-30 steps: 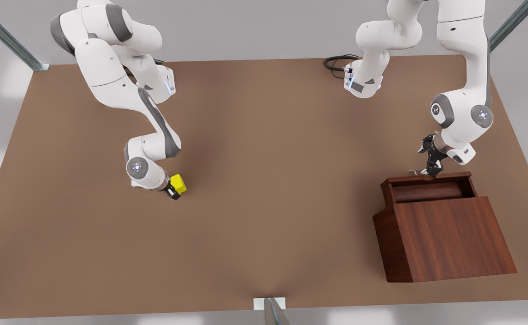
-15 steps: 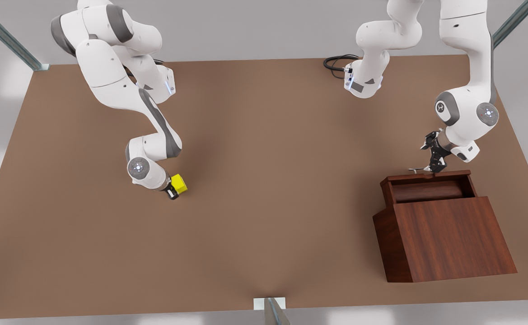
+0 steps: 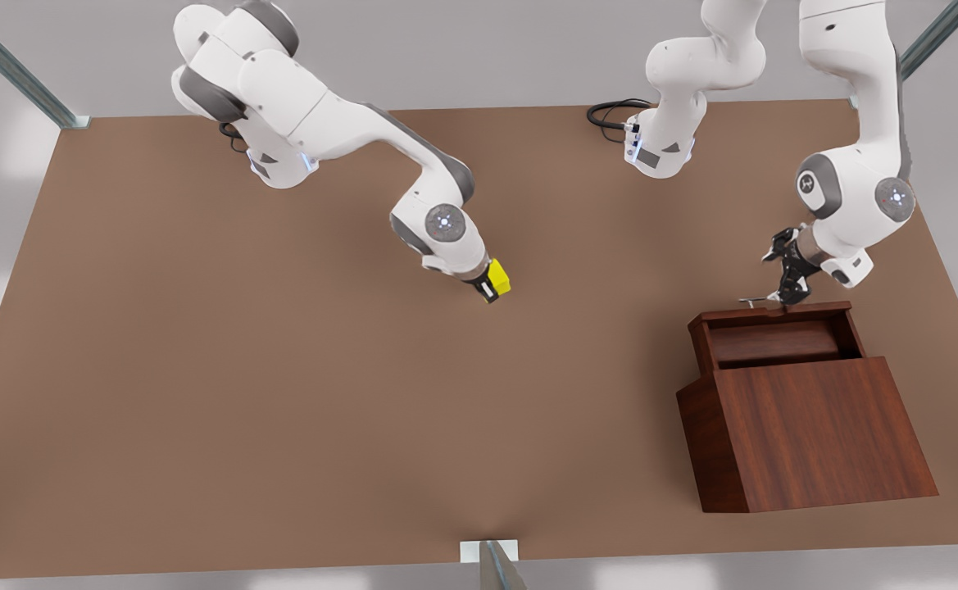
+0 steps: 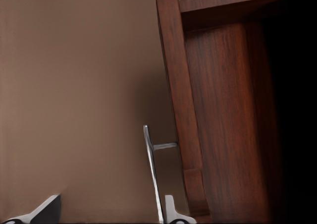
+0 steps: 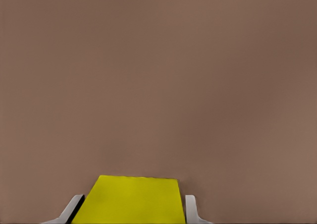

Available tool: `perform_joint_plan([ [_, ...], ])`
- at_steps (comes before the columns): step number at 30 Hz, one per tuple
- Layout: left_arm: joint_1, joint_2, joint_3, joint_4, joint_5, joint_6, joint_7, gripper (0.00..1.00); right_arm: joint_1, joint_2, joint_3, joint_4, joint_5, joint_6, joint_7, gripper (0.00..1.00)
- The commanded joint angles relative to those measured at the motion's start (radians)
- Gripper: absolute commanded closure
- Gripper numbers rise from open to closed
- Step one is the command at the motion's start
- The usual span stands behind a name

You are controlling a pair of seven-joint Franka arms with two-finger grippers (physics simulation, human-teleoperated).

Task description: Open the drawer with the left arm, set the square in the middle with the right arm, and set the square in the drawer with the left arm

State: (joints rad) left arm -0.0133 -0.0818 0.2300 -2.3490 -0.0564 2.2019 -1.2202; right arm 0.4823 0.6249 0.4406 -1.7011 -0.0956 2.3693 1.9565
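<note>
There were no words, numbers or signs to read anywhere, not on the arms, the box or the worktop.

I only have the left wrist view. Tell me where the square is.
Observer: The square sits between the right gripper's fingers, near the middle of the table.
Operator: Report how far out the drawer is.
Observer: In the front view the drawer stands partly out of the cabinet, with nothing inside it.
Operator: Place my gripper for me.
Observer: The left gripper, open, is at the handle, toward the front view's right.
</note>
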Motion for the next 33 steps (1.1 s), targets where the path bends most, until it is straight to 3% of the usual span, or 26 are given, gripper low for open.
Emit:
perform_joint_plan([
  [1, -0.023, -0.009, -0.001, 0.010, -0.007, -0.014, -0.019, 0.00, 0.007, 0.025, -0.002, 0.038, -0.016, -0.039, 0.024, 0.42],
  [3, -0.074, -0.009, -0.012, 0.172, -0.005, -0.226, -0.053, 0.00, 0.038, 0.090, 0.000, 0.127, -0.101, -0.082, 0.131, 0.42],
  [4, -0.093, 0.020, -0.038, 0.358, 0.001, -0.407, 0.123, 0.00, 0.041, 0.096, 0.001, 0.127, -0.101, -0.081, 0.133, 0.42],
  [5, -0.093, 0.046, -0.041, 0.519, 0.003, -0.544, 0.532, 0.00, 0.064, 0.105, 0.000, 0.127, -0.105, -0.076, 0.122, 0.40],
  [7, -0.093, 0.102, -0.037, 0.634, 0.006, -0.567, 1.140, 0.00, 0.062, 0.127, 0.000, 0.127, -0.148, -0.065, 0.067, 0.36],
  [8, -0.093, 0.174, -0.040, 0.746, 0.058, -0.608, 1.543, 0.00, 0.062, 0.127, 0.000, 0.127, -0.150, -0.064, 0.058, 0.05],
  [10, -0.094, 0.300, -0.100, 0.898, 0.062, -0.674, 1.565, 0.00, 0.062, 0.127, 0.000, 0.127, -0.153, -0.068, 0.041, 0.00],
  [18, -0.240, 0.436, -0.101, 0.968, 0.061, -0.669, 1.105, 0.00, 0.035, 0.111, 0.000, 0.158, -0.153, -0.082, -0.022, 0.00],
  [21, -0.254, 0.436, -0.103, 0.971, 0.058, -0.668, 1.104, 0.00, -0.037, 0.004, 0.001, 0.178, -0.151, -0.208, -0.174, 0.00],
  [25, -0.373, 0.471, -0.178, 1.002, 0.050, -0.657, 1.099, 0.00, -0.320, -0.208, 0.004, 0.164, -0.142, -0.452, -0.752, 0.00],
  [28, -0.453, 0.631, -0.377, 1.171, 0.052, -0.622, 1.070, 0.00, -0.547, -0.330, 0.007, 0.104, -0.084, -0.525, -1.198, 0.00],
  [29, -0.481, 0.652, -0.419, 1.150, 0.052, -0.476, 1.056, 0.00, -0.614, -0.355, 0.007, 0.110, -0.082, -0.556, -1.337, 0.00],
  [31, -0.560, 0.677, -0.420, 1.126, 0.049, -0.398, 1.022, 0.00, -0.666, -0.358, 0.000, 0.172, -0.056, -0.610, -1.531, 0.00],
  [33, -0.563, 0.648, -0.445, 0.981, 0.038, -0.334, 1.073, 0.00, -0.725, -0.358, 0.000, 0.238, -0.018, -0.693, -1.648, 0.00],
])
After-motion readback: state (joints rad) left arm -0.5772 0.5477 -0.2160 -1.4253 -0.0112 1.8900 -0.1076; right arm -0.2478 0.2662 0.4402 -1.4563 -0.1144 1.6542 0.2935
